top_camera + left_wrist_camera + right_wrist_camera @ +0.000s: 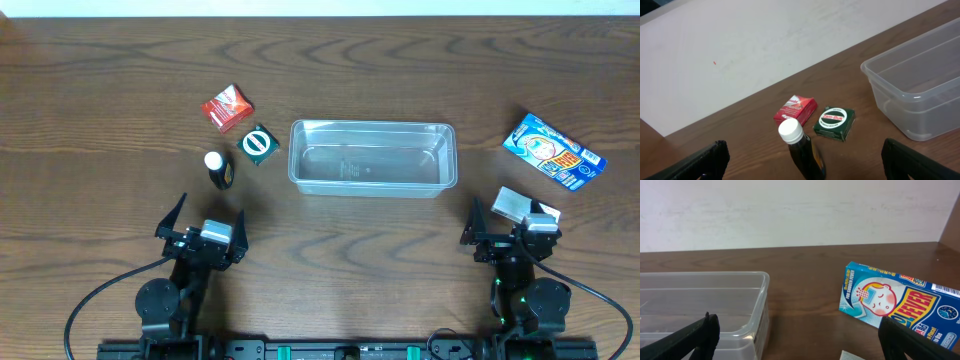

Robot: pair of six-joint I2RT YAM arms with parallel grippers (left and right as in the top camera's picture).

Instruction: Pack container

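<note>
The clear plastic container (372,157) stands empty at the middle of the table; it also shows in the left wrist view (920,90) and the right wrist view (700,305). Left of it lie a red packet (227,107), a green square box (259,144) and a dark bottle with a white cap (218,168). A blue printed packet (553,152) lies at the right, and a small white packet (512,205) lies by the right gripper. My left gripper (200,228) is open, just in front of the bottle (802,150). My right gripper (510,225) is open and empty.
The table's far edge meets a white wall. The red packet (795,110) and green box (835,123) sit beyond the bottle. The blue packet (900,305) lies right of the container.
</note>
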